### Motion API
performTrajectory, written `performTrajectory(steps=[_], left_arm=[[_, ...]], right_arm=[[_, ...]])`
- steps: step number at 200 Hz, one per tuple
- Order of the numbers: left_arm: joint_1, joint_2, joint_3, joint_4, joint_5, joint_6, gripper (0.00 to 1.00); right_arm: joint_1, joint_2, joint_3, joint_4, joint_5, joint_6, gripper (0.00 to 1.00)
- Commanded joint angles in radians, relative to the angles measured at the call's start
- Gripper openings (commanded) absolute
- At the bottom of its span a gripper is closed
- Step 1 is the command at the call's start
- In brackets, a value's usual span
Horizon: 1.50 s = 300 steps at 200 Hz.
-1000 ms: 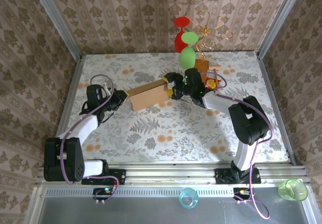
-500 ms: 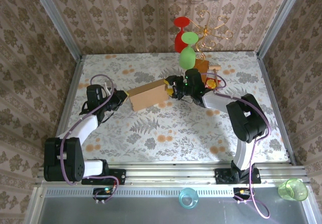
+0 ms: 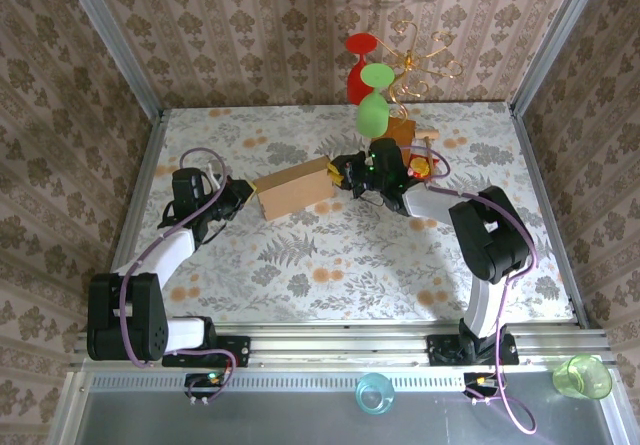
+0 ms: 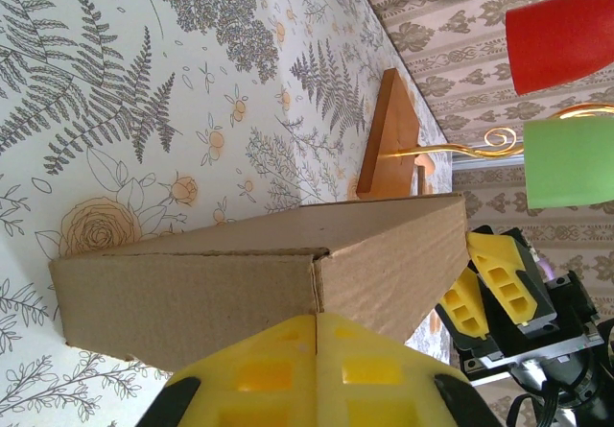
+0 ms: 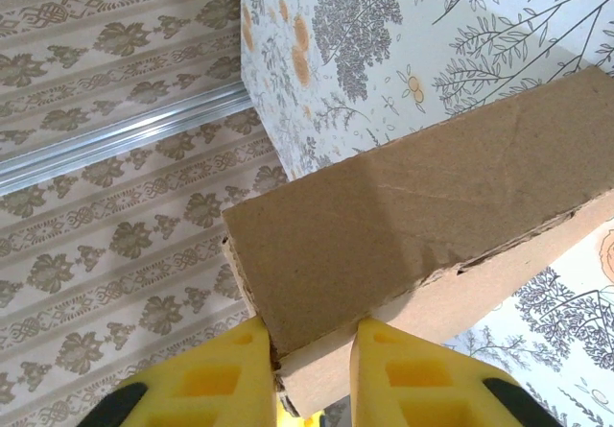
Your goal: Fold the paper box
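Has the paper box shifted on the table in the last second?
No. The paper box lies in the same spot just above the fern print, at the same tilt.

Goes from wide open a second ago to pinched in, over at the yellow-fingered right gripper point(image 3: 343, 173). Now clamps the right end wall of the light-brown corrugated cardboard box point(image 3: 295, 190) between both fingers point(image 5: 230, 374). Creeps in a touch closer to that end too. Also drags the right arm's black elbow point(image 3: 490, 240) slightly leftward along the way.
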Motion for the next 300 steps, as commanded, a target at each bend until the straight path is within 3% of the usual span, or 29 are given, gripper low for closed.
performTrajectory(steps=[1, 53, 99, 145, 173, 194, 222, 241, 243, 244, 246, 247, 250, 267, 281, 300], left_arm=[[0.002, 0.02, -0.027, -0.044, -0.004, 0.025, 0.05], [-0.006, 0.006, -0.032, -0.038, 0.005, 0.02, 0.06], [-0.097, -0.097, -0.064, -0.08, -0.053, 0.015, 0.07], [-0.22, -0.21, -0.169, -0.112, -0.151, 0.009, 0.11], [-0.244, -0.215, -0.214, -0.088, -0.151, -0.002, 0.13], [-0.244, -0.222, -0.196, -0.1, -0.141, 0.004, 0.16], [-0.225, -0.264, -0.105, -0.25, -0.161, 0.076, 0.27], [-0.155, -0.291, -0.047, -0.357, -0.145, 0.139, 0.34], [-0.147, -0.296, -0.042, -0.371, -0.145, 0.146, 0.42], [-0.142, -0.299, -0.04, -0.376, -0.146, 0.15, 0.51], [-0.134, -0.305, -0.036, -0.385, -0.145, 0.156, 0.8], [-0.13, -0.307, -0.034, -0.388, -0.144, 0.162, 0.89], [-0.117, -0.317, -0.028, -0.398, -0.145, 0.178, 0.99], [-0.083, -0.381, -0.008, -0.475, -0.233, 0.27, 1.0], [-0.078, -0.433, -0.006, -0.525, -0.377, 0.327, 1.0], [-0.076, -0.471, 0.002, -0.638, -0.669, 0.299, 1.0]], right_arm=[[-0.004, 0.017, -0.048, -0.054, 0.006, -0.002, 0.17], [-0.006, -0.04, -0.083, -0.067, 0.018, -0.019, 0.19], [-0.006, -0.207, -0.176, -0.18, 0.085, -0.108, 0.21], [0.0, -0.445, -0.398, -0.298, 0.203, -0.195, 0.27], [0.0, -0.561, -0.443, -0.414, 0.261, -0.262, 0.31], [-0.01, -0.605, -0.442, -0.475, 0.278, -0.302, 0.4], [-0.013, -0.685, -0.395, -0.625, 0.348, -0.417, 0.56], [-0.031, -0.76, -0.369, -0.722, 0.452, -0.576, 0.7], [-0.031, -0.77, -0.368, -0.733, 0.463, -0.595, 0.72], [-0.032, -0.775, -0.367, -0.739, 0.476, -0.604, 0.75], [-0.033, -0.785, -0.366, -0.751, 0.499, -0.618, 0.85], [-0.033, -0.788, -0.366, -0.757, 0.511, -0.629, 0.9], [-0.037, -0.805, -0.366, -0.775, 0.543, -0.654, 0.99], [-0.052, -0.909, -0.371, -0.876, 0.767, -0.787, 1.0], [-0.055, -1.022, -0.44, -0.811, 0.908, -0.945, 1.0], [-0.061, -1.138, -0.528, -0.755, 1.138, -1.023, 1.0]])
